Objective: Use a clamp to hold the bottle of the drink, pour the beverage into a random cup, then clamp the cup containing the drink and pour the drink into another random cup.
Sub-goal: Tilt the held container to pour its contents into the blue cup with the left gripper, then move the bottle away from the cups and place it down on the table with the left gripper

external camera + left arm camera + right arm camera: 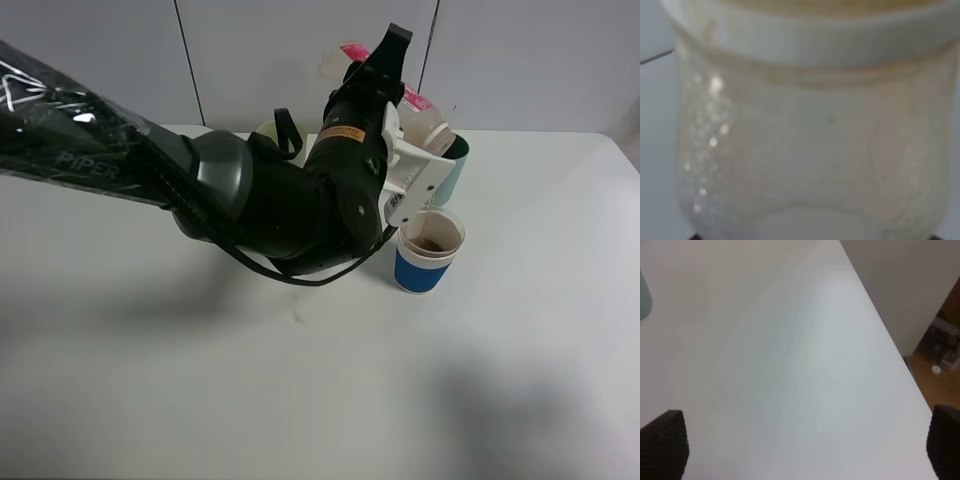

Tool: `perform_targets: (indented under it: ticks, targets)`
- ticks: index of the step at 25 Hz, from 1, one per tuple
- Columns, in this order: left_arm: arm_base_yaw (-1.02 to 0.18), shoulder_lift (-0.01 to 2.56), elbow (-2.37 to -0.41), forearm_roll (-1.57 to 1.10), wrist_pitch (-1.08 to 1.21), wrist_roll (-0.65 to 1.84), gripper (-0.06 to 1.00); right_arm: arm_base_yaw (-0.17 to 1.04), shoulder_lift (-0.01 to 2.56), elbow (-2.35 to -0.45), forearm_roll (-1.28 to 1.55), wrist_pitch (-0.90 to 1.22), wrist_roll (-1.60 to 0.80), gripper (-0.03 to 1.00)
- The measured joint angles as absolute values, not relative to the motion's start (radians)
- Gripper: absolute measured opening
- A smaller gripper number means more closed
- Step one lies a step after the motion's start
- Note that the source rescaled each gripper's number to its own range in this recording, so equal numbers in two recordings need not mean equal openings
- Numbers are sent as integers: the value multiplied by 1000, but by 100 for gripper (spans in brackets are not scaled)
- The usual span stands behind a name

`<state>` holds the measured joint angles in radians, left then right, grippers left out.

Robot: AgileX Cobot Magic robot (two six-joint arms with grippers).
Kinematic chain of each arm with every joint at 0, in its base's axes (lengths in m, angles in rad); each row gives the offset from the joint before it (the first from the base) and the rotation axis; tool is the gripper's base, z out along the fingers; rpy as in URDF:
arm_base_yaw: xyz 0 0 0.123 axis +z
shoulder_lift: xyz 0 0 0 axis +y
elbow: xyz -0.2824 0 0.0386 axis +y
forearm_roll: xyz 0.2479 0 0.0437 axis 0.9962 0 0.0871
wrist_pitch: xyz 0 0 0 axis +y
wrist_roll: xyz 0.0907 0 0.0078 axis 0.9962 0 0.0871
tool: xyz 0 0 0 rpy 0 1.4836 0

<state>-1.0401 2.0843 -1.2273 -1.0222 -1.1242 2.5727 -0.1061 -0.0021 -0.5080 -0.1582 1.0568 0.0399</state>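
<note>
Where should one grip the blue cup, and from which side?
I would grip the blue cup around its blue band, coming level from the right. It stands upright with drink inside, the bottle pours above it, and the left arm crowds its left.

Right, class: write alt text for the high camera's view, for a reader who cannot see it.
The left gripper holds a bottle tipped over a blue-banded cup, a thin brown stream falling in. A teal tumbler stands just behind the cup on the white table.
</note>
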Motion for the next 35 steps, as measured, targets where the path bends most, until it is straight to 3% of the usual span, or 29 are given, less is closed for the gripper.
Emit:
perform_targets:
  ticks: [28,35]
  targets:
    - [-1040,2084,-1227,-868,-1156,2599,5,-106,-2,-508,-158,1057,40,85]
    - [-1040,2070,-1227,-965,-1059,2404,5,-106,-2,-508,-158,1057,40,85]
